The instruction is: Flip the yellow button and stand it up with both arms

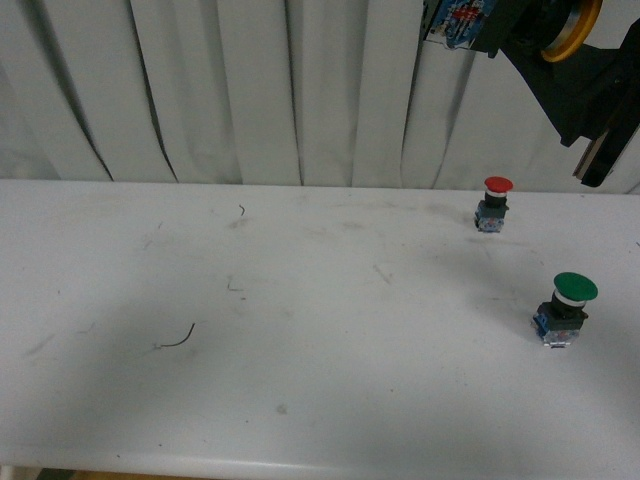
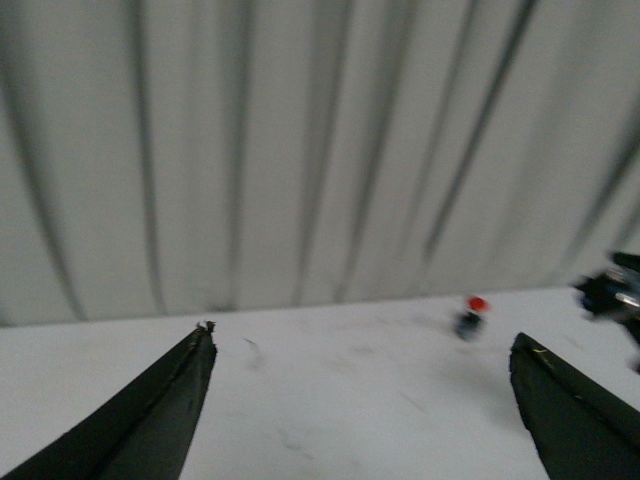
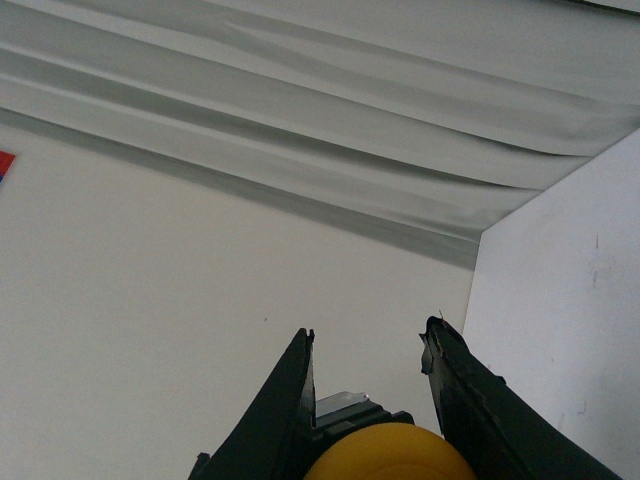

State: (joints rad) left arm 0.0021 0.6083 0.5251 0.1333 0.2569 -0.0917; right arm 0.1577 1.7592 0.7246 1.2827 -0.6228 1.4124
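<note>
My right claw [image 3: 370,345] is clamped on the yellow button [image 3: 390,455] and holds it high above the red button [image 1: 497,203]. My left claw [image 2: 362,338] gapes wide and empty. I judge this the handover step. Next, the left must come up and take the button's free end, though its view is blurred. The white table [image 1: 300,300] is scuffed. The green button [image 1: 570,300] stands nearer me than the red, with a pale curtain [image 1: 250,90] behind.

A red-capped button [image 1: 495,203] stands near the table's [image 1: 300,380] far right corner; a green-capped button [image 1: 565,308] stands nearer, by the right edge.
</note>
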